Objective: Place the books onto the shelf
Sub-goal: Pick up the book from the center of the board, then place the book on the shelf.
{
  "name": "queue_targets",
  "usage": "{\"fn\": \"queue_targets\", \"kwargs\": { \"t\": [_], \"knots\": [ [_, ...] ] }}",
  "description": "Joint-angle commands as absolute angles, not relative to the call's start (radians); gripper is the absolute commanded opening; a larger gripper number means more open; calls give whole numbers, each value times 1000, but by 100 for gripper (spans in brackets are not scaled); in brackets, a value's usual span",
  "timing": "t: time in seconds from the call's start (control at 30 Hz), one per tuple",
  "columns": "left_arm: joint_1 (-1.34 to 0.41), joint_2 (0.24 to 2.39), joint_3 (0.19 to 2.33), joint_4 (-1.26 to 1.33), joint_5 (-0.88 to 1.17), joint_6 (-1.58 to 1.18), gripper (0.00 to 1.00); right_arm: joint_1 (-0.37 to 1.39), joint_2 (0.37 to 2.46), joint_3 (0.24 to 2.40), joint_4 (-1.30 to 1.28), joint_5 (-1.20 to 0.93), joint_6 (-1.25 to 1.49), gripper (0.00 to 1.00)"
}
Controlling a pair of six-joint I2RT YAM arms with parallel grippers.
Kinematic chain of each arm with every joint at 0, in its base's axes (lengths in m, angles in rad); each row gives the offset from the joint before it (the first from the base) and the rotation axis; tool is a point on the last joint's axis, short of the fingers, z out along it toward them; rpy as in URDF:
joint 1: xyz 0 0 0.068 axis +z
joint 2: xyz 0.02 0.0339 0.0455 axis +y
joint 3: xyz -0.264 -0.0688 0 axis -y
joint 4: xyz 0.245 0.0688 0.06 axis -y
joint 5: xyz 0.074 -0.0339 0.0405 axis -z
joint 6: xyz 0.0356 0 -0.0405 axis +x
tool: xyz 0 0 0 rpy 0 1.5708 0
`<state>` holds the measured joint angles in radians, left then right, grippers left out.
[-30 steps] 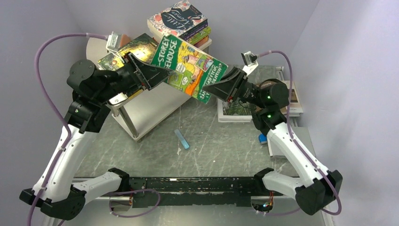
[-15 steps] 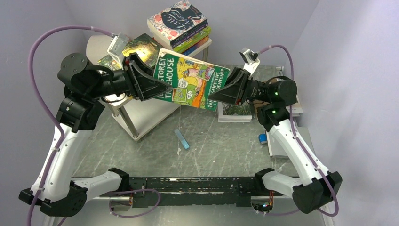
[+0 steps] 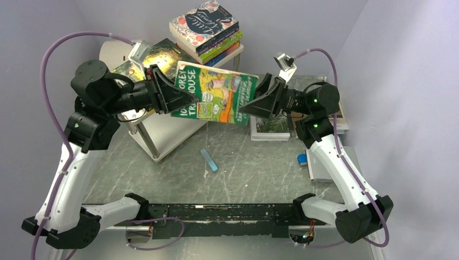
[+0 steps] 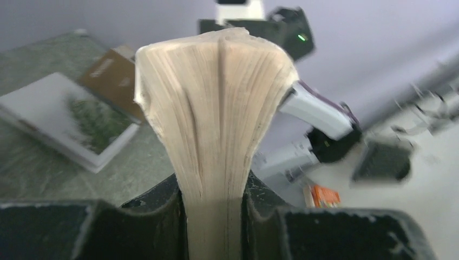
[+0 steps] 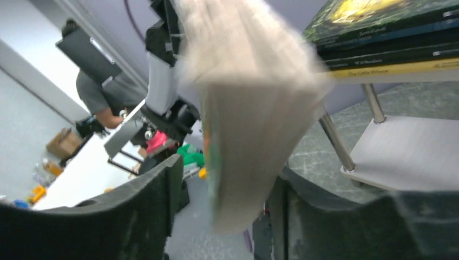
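Green Treehouse book (image 3: 214,97) midair, long axis 9-to-3; left hand (image 3: 187,99) clamped on its 9 o'clock end, right hand (image 3: 246,107) parted, slack around 3 o'clock end; shelf (image 3: 173,127) at 8 o'clock, nearer left hand

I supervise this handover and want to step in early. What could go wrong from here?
1. The left claw pinches the Treehouse book at one end only, its pages fanning out, while the right claw stands loose of it: the book may sag or slip.
2. The shelf already carries a stack of books on top, close behind; swinging the book over could knock it.
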<state>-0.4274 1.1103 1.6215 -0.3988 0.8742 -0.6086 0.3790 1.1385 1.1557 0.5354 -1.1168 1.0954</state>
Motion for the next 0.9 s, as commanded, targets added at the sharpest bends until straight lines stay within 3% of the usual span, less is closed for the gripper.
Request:
{"fn": "queue_targets", "kwargs": {
  "t": [0.0,0.17,0.4,0.87],
  "knots": [
    [-431,1034,1789,-581,308,-559,5,374,1127,1195,354,-955,945,67],
    [-431,950,1813,-587,-26,-584,5,376,1116,1190,204,-735,840,84],
    [-431,887,1759,-561,-297,-661,5,375,1097,1164,143,-653,804,85],
    [-433,1063,1753,-451,-335,-730,5,375,1090,1079,189,-655,864,84]
  ]
}}
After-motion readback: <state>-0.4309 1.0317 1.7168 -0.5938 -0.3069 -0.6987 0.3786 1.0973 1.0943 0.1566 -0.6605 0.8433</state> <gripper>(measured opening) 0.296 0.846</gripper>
